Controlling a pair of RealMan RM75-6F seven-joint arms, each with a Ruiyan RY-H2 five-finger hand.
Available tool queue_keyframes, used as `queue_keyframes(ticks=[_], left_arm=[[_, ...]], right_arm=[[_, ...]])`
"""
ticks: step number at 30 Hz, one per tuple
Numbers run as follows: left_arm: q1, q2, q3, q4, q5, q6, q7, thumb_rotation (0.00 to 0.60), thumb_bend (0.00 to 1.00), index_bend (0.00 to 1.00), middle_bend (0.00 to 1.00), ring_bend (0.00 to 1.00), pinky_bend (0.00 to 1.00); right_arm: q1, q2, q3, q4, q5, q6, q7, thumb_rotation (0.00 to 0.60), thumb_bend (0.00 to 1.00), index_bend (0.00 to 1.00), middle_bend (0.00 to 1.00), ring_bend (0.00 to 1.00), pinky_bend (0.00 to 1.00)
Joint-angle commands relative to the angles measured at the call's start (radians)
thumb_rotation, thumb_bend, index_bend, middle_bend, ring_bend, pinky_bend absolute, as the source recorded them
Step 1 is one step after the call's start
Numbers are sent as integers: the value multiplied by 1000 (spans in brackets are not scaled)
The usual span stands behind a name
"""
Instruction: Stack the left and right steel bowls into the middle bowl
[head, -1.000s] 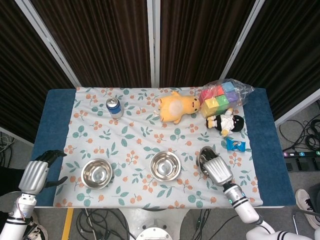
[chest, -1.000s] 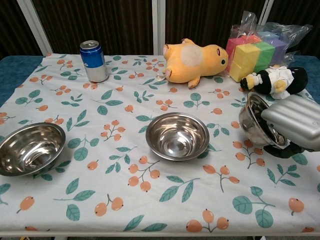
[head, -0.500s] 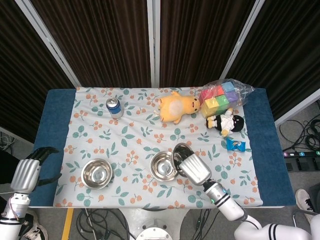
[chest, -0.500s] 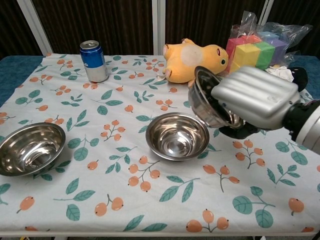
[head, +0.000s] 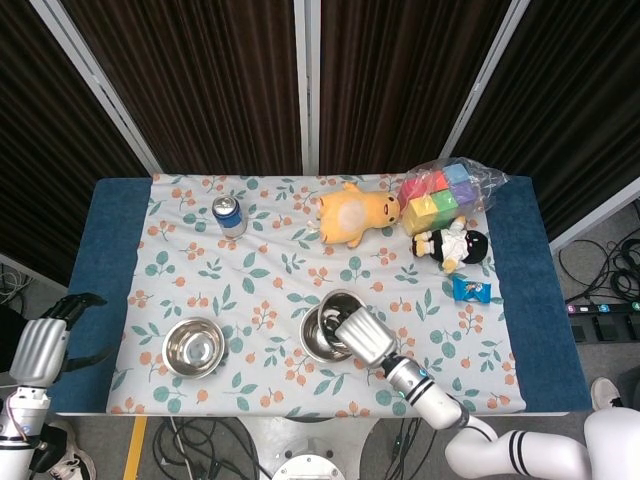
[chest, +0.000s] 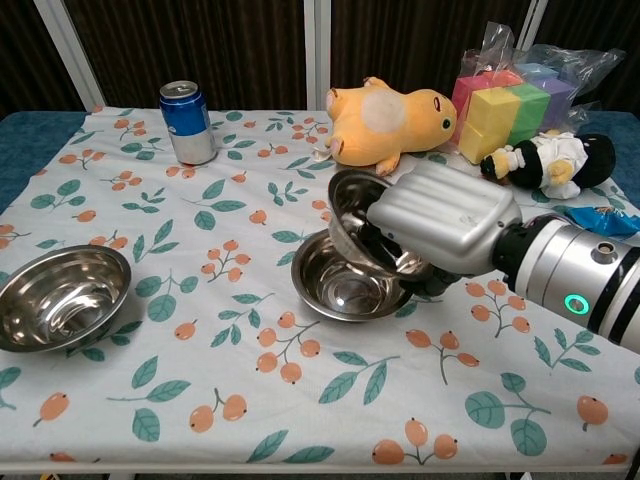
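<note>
You have three steel bowls on the floral tablecloth (chest: 200, 420). The left bowl (chest: 62, 296) sits alone near the cloth's left edge, upright and untouched. The middle bowl (chest: 340, 282) rests upright at the centre front. The right bowl (chest: 362, 213) is in your right hand (chest: 440, 222), tilted steeply on its side with its opening facing up and right, held directly above the middle bowl; its lower rim looks to be down inside the middle bowl or just touching it, though the exact contact is hard to make out. Your right hand's fingers are curled over the bowl's rim into the inside, with the back of the hand covering the bowl's right half.

Your left hand (head: 42, 345) is off the table's left edge, seen only in the head view, fingers loosely curled and spread, holding nothing.

At the back of the cloth you have one blue drink can (chest: 188, 122), one yellow plush toy (chest: 390, 120) lying on its side, one clear bag of coloured foam blocks (chest: 510, 95), one black-and-white plush doll (chest: 550, 160), and one small blue snack packet (head: 471, 289) near the right edge.
</note>
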Motion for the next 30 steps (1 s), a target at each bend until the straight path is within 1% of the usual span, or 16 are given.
queue_keyframes(ticks=[1,2,5,8,13,20,23,26,30], left_arm=[[1,-1,0,6,0,1,-7,600,124,357,381,276,420],[1,-2,0,7,0,1,-9,600,125,357,381,275,420],[0,-2,-2,10,2,1,-13,600,125,357,381,275,420],[0,-1,-1,9,4,2,-15,600,125,357,380,275,420],[-3,0,-2,3,9,0,-8,600,125,357,380,276,420],[-11,-1,4,-11,16,-14,24,600,125,357,380,275,420],[-21,-3,13,-19,22,-38,50,600,125,357,380,276,420],[-41,-4,29,-31,45,-74,87,600,127,357,380,276,420],[-90,4,61,-52,111,-141,161,600,133,357,380,276,420]], right_arm=[[11,1,-3,-7,17,-12,-8,600,5,367,365,476,600],[13,2,-3,-10,21,-11,-12,600,0,330,342,462,600],[18,5,-2,-21,32,-2,-24,600,0,296,319,453,600],[19,15,-3,-37,35,10,-26,600,0,288,312,449,600],[17,66,3,-101,21,49,-21,600,0,286,312,449,600],[-5,188,2,-257,4,112,-43,600,0,285,316,449,600],[-26,247,3,-333,0,150,-34,600,0,284,321,437,598],[-44,299,11,-399,-4,184,12,600,0,284,333,406,589],[-49,344,46,-453,-12,216,93,600,0,284,348,384,582]])
